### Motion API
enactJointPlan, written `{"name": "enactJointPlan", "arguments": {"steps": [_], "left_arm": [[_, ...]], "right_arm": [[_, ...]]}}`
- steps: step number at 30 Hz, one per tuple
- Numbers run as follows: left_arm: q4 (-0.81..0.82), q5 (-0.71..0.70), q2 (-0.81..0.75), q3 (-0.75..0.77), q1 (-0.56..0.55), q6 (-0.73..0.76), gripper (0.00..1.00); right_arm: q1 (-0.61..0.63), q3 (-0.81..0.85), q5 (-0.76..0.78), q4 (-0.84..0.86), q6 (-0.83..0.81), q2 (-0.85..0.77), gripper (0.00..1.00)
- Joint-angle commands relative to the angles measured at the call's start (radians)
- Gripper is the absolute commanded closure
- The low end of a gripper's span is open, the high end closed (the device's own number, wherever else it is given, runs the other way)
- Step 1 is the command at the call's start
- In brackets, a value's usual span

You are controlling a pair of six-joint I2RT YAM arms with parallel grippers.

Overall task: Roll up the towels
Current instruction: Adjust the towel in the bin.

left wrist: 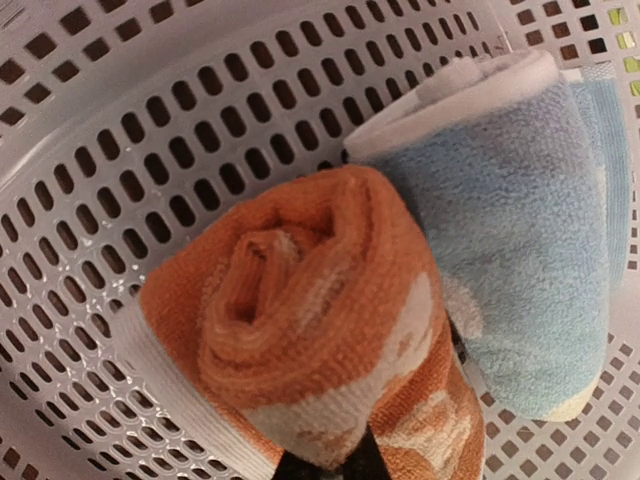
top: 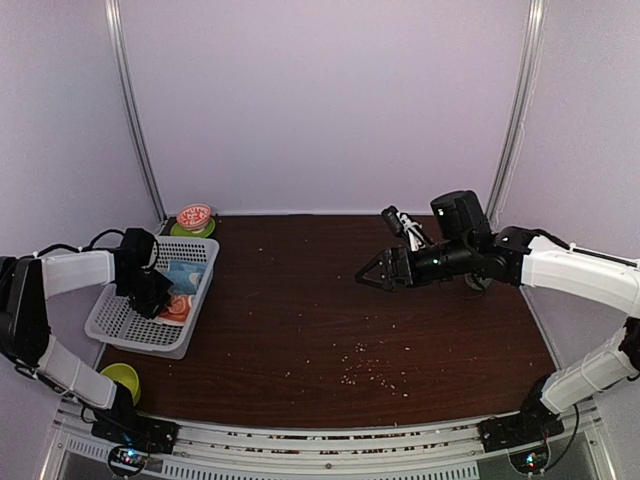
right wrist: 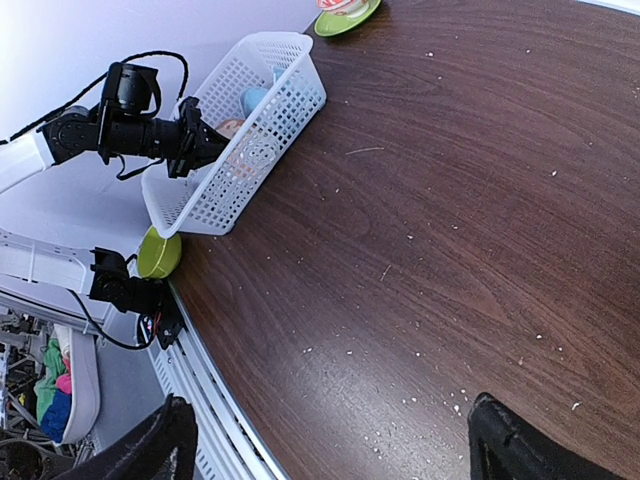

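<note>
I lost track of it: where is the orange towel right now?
In the top view the orange towel lies in the white basket at the left side of the table, beside the blue towel, with the left fingers shut on it.

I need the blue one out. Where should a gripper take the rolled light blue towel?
Likely across the middle of the rolled light blue towel, from above: closing on its round sides keeps it wound, and the white perforated basket blocks side approaches.
</note>
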Motion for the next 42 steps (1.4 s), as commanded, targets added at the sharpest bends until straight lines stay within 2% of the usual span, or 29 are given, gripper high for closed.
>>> {"name": "enactJointPlan", "arguments": {"steps": [1,3,4,7,9,14,17,19,22,30,36,42], "left_arm": [[0.013,0.017,-0.042,-0.051,-0.007,0.001,1.00],[0.009,0.019,-0.050,-0.069,-0.006,0.001,0.99],[0.009,0.019,-0.060,-0.079,-0.007,-0.003,0.96],[0.005,0.014,-0.076,-0.103,-0.006,-0.010,0.74],[0.001,0.014,-0.078,-0.111,-0.006,-0.011,0.66],[0.009,0.023,-0.049,-0.110,-0.007,-0.009,0.35],[0.016,0.026,-0.025,-0.102,-0.007,-0.010,0.23],[0.029,0.032,-0.008,-0.100,-0.007,-0.008,0.20],[0.049,0.036,0.014,-0.097,-0.006,-0.011,0.28],[0.111,0.047,0.046,-0.102,-0.008,-0.015,0.70],[0.217,0.052,0.044,-0.150,-0.008,-0.080,1.00],[0.394,0.027,0.005,-0.234,-0.008,-0.121,1.00]], "right_arm": [[-0.006,0.012,-0.027,0.004,-0.012,0.019,0.06],[-0.006,0.018,-0.030,0.001,-0.010,0.024,0.06],[-0.007,0.018,-0.030,0.000,-0.010,0.025,0.06],[-0.007,0.019,-0.031,0.001,-0.010,0.024,0.06],[-0.007,0.020,-0.033,0.003,-0.007,0.028,0.06],[-0.007,0.021,-0.036,0.006,-0.004,0.031,0.06],[-0.007,0.021,-0.035,0.004,-0.007,0.031,0.06],[-0.006,0.022,-0.033,0.002,-0.007,0.031,0.06],[-0.008,0.024,-0.032,-0.002,-0.009,0.032,0.06],[-0.011,0.026,-0.028,-0.010,-0.013,0.037,0.06],[-0.013,0.029,-0.029,-0.015,-0.013,0.042,0.06],[-0.016,0.032,-0.026,-0.026,-0.017,0.044,0.06]]}}
